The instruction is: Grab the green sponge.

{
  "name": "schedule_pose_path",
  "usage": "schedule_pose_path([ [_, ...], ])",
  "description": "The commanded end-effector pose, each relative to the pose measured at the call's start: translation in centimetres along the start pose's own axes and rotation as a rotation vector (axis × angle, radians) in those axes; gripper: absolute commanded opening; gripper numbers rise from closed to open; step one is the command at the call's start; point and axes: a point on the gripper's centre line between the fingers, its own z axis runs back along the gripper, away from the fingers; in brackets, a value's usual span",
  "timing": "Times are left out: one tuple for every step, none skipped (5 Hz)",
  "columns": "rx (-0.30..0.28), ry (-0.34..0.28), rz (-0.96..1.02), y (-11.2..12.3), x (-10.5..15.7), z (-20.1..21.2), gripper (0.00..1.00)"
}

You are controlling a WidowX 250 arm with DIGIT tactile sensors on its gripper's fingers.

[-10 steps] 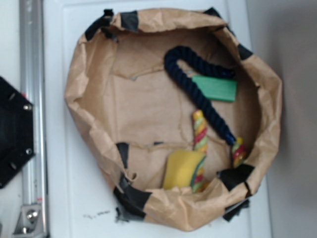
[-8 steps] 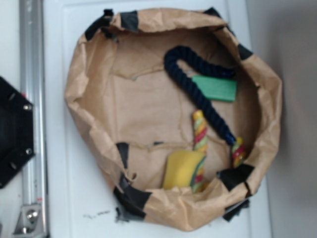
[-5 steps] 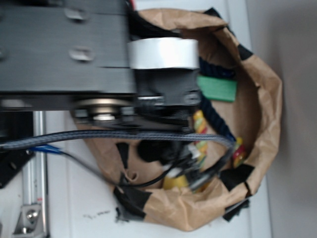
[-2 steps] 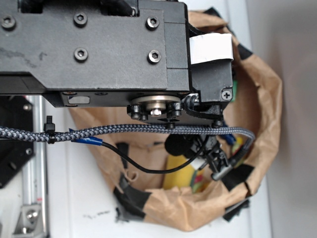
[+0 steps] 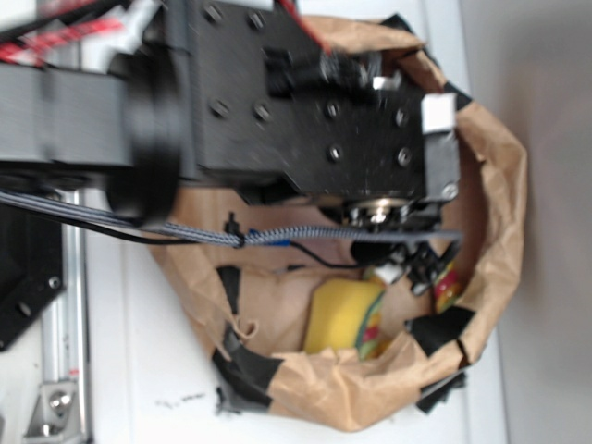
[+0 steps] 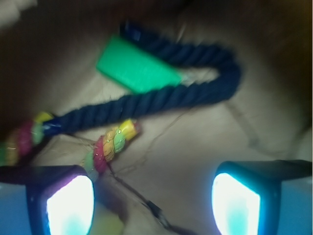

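- Inside the brown paper bag (image 5: pixel 499 213), the green sponge (image 6: pixel 137 67) lies against the dark blue rope (image 6: pixel 195 90), ahead of the claw (image 6: pixel 152 205).
- Claw state: fingers (image 6: pixel 239 203) spread apart, holding nothing.
- Yellow sponge (image 5: pixel 340 314) sits near the bag's lower rim.
- No legible writing or labels visible.

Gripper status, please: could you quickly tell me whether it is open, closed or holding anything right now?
Gripper: open and empty, fingers spread wide above the bag floor, short of the green sponge.
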Motion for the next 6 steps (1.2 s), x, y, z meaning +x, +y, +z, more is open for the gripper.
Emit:
schedule_pose_path([
  [-0.207,0.027,-0.081,-2.3,-2.9,0.5,1.0],
  [-0.301,-0.032,-0.056,-0.6,-3.9,3.0,1.0],
  [-0.361,-0.089,-0.022,0.6,-3.4,4.3,1.0],
  [-0.363,-0.057,-0.042,0.0,-3.5,3.3,1.0],
  [-0.359,-0.005,-0.071,-1.2,-3.7,2.1,1.0],
  [-0.325,0.045,-0.113,-2.4,-4.1,0.9,1.0],
])
